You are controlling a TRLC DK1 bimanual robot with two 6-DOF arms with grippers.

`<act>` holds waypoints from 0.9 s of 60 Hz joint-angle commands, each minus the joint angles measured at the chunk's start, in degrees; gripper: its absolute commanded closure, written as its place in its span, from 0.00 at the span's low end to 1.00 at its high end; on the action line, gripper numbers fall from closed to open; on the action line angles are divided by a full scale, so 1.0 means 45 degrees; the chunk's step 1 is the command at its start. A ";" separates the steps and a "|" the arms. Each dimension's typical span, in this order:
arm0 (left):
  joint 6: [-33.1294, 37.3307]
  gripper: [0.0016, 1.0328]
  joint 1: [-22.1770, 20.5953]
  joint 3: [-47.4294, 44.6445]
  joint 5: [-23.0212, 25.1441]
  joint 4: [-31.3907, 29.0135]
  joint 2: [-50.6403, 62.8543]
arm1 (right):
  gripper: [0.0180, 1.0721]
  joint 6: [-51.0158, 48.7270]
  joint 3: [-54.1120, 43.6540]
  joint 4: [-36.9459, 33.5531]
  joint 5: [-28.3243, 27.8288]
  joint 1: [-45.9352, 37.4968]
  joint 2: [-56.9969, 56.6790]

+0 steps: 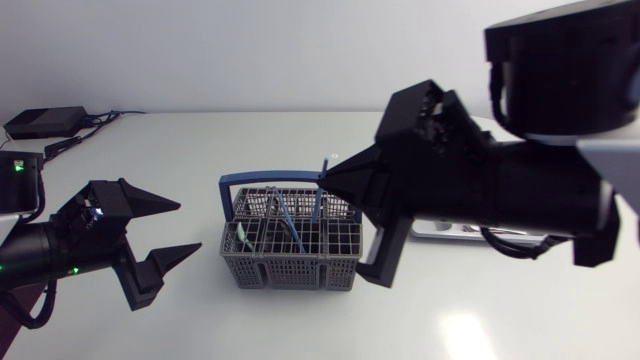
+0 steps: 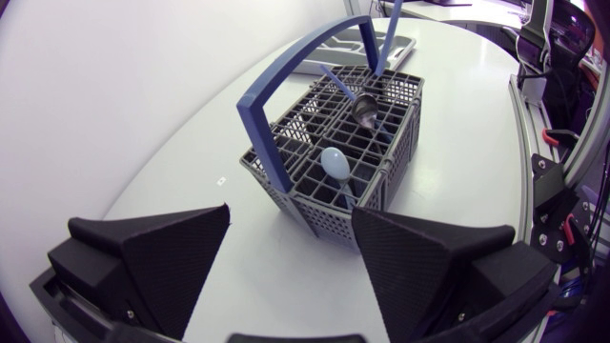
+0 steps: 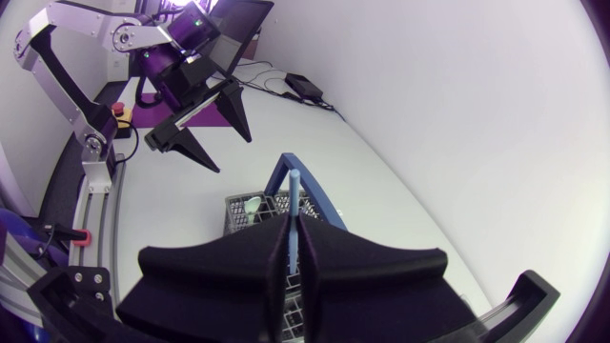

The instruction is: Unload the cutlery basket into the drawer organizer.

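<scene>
The right gripper, clamped on an upright blue-handled utensil, hangs over the cutlery basket, with the drawer organizer beneath its own arm.

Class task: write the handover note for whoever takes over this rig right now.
Left hand: open, empty, beside the cutlery basket.
Right hand: shut on a pale blue handle, its lower end in the basket.
Drawer organizer: beyond the basket; contents unclear.
Done: nothing confirmed unloaded.
To do: place this piece, then the pale spoon, metal spoon and the rest.
</scene>
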 commanded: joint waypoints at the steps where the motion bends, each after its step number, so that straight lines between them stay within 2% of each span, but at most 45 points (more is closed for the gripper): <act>1: 0.0186 0.05 0.0078 -0.0109 0.0131 0.0134 0.0169 | 0.94 0.0293 0.0327 -0.0704 -0.0173 -0.0229 -0.0871; 18: 0.0146 0.05 -0.0058 -0.0011 0.0112 0.0095 0.0150 | 0.94 0.0156 0.2104 -0.4336 -0.2751 -0.4800 -0.1710; 29: 0.0068 0.05 -0.0273 0.0087 0.0112 0.0056 0.0169 | 0.94 -0.0312 0.2612 -0.5059 -0.4059 -0.8022 -0.0402; 41: 0.0029 0.05 -0.0410 0.0243 0.0053 -0.0041 0.0208 | 0.94 -0.0215 0.3510 -0.5254 -0.4431 -0.9995 0.2215; 54: 0.0010 0.05 -0.0469 0.0321 0.0034 -0.0159 0.0247 | 0.94 0.0352 0.5229 -0.5567 -0.4352 -1.1030 0.5692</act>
